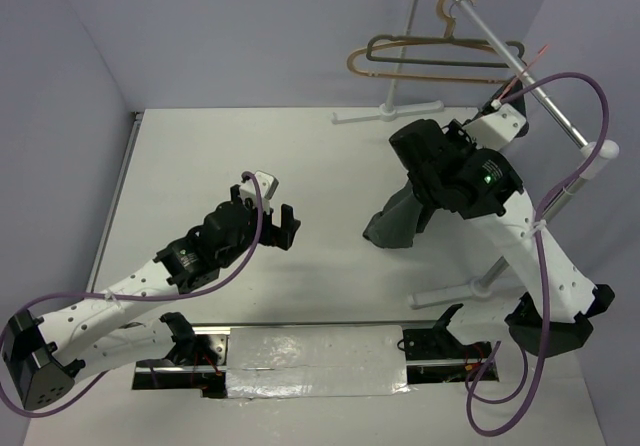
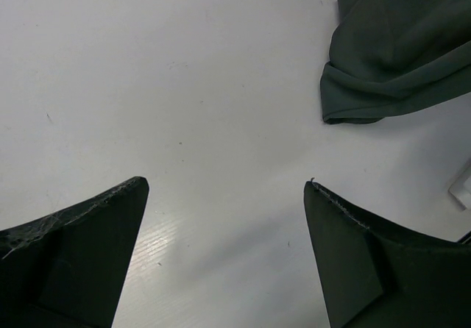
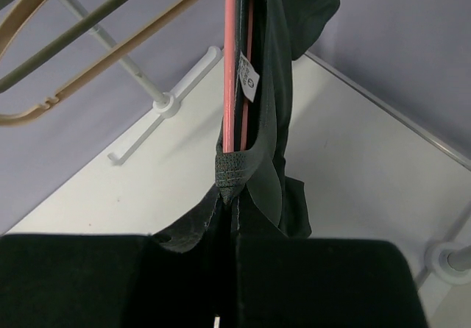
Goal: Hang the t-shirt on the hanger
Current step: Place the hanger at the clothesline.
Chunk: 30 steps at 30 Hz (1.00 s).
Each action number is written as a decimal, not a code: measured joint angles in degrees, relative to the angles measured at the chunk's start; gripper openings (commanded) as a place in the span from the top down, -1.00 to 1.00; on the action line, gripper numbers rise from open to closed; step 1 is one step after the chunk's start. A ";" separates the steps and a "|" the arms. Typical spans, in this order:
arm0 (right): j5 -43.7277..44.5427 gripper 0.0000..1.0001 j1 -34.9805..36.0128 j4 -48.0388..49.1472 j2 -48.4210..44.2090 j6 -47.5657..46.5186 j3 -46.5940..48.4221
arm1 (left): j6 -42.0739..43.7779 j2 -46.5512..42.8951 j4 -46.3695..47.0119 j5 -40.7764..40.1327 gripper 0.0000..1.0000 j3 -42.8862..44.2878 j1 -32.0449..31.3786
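Note:
The dark grey t-shirt [image 1: 398, 221] hangs from my right gripper [image 1: 432, 166] above the table's right middle, its lower end bunched near the surface. In the right wrist view the right gripper [image 3: 234, 247] is shut on the t-shirt [image 3: 276, 85] at its collar. The thin pink hanger [image 3: 230, 63] runs up out of the collar, with a white label beside it. A pink end of the hanger [image 1: 520, 78] shows near the rack rail. My left gripper [image 1: 283, 221] is open and empty over bare table [image 2: 227, 184]. The t-shirt's hem [image 2: 397, 48] lies ahead of it to the right.
A white clothes rack [image 1: 560, 116] stands at the right with feet at the back [image 1: 385, 114] and front [image 1: 455, 291]. A tan hanger [image 1: 400, 70] and a dark grey hanger [image 1: 440, 58] hang on its rail. A foil-covered strip [image 1: 320, 361] lies along the near edge.

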 measured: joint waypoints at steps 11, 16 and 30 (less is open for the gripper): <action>-1.79 1.00 -2.38 -0.15 1.09 3.10 -4.31 | 0.00 -0.37 0.07 0.02 -0.99 0.00 0.00; -1.95 1.00 -2.75 -0.09 1.75 3.78 -5.29 | 0.00 -0.37 0.07 0.02 -0.99 0.00 0.00; -2.27 0.13 -3.58 0.02 3.98 1.53 -3.78 | 0.02 -0.72 0.11 0.00 -0.99 -0.63 0.00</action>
